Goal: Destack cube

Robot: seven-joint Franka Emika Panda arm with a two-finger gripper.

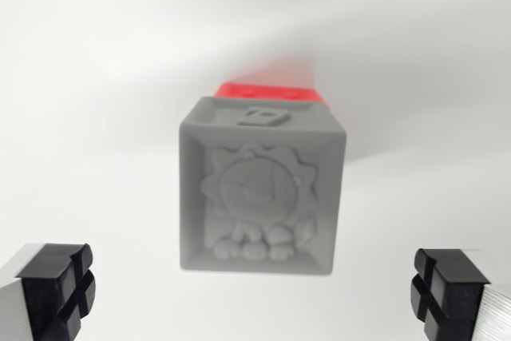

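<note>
The fingers (255,297) are spread wide apart, and nothing is held between them. One black finger pad (57,287) sits at the wrist view's left bottom corner, and the other is at the wrist view's right bottom corner. The grey cube (262,188) sits out in front of the fingers, in line with the gap between them, and it touches neither pad. It has a lion picture on the side that faces the camera and a small raised mark on the next side. A red cube (270,91) is right up against the grey cube, on the side farthest from the fingers. Only a thin strip of the red cube shows, because the grey cube hides the rest. So the two cubes look like they are still one stack, with the grey cube nearer to the fingers. The white desk (96,77) around them is bare. The job looks like it is only at its start: no cube is gripped and none is lifted off. What is left, I think, is to bring the fingers around the grey cube, squeeze it, pull it off the red cube, and set it down on the desk.
</note>
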